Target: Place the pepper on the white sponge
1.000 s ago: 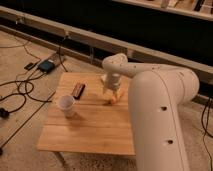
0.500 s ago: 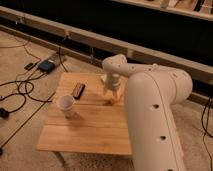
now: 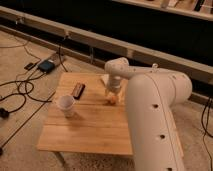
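The gripper (image 3: 112,94) points down over the far middle of the wooden table (image 3: 90,127), at the end of the big white arm that reaches in from the right. The small orange pepper (image 3: 112,99) shows right under the gripper's tip, at or just above the tabletop. It is not held. A pale flat patch, apparently the white sponge (image 3: 104,80), lies at the table's far edge, just left of and behind the gripper, partly hidden by the wrist.
A white paper cup (image 3: 66,105) stands on the left part of the table. A dark flat block (image 3: 78,90) lies behind the cup. Cables and a small box (image 3: 46,66) lie on the floor to the left. A low wall runs behind.
The gripper and the pepper under it have shifted only slightly over the far middle of the table. The cup and dark block have not moved.
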Controlling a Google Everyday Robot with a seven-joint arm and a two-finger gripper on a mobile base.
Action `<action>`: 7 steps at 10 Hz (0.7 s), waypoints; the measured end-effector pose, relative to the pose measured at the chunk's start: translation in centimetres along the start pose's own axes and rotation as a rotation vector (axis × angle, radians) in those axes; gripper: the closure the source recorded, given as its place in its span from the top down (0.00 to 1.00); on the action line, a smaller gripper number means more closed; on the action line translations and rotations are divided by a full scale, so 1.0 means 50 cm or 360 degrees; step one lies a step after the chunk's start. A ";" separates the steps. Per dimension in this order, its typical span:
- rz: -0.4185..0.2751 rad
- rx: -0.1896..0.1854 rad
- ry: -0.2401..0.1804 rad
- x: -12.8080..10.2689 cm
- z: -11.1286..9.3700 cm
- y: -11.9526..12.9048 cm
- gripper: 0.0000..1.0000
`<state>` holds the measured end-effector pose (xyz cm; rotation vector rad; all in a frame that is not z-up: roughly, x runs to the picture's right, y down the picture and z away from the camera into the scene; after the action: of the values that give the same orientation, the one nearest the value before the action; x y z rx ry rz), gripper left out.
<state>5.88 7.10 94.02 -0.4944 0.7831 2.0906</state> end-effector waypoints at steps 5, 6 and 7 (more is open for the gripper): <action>-0.0020 0.0023 0.0021 -0.010 0.018 -0.007 0.60; -0.0029 0.0031 0.0027 -0.011 0.021 -0.007 0.48; -0.0033 0.0034 0.0030 -0.012 0.023 -0.007 0.40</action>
<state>6.41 7.70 95.07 -0.5095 0.8072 2.0593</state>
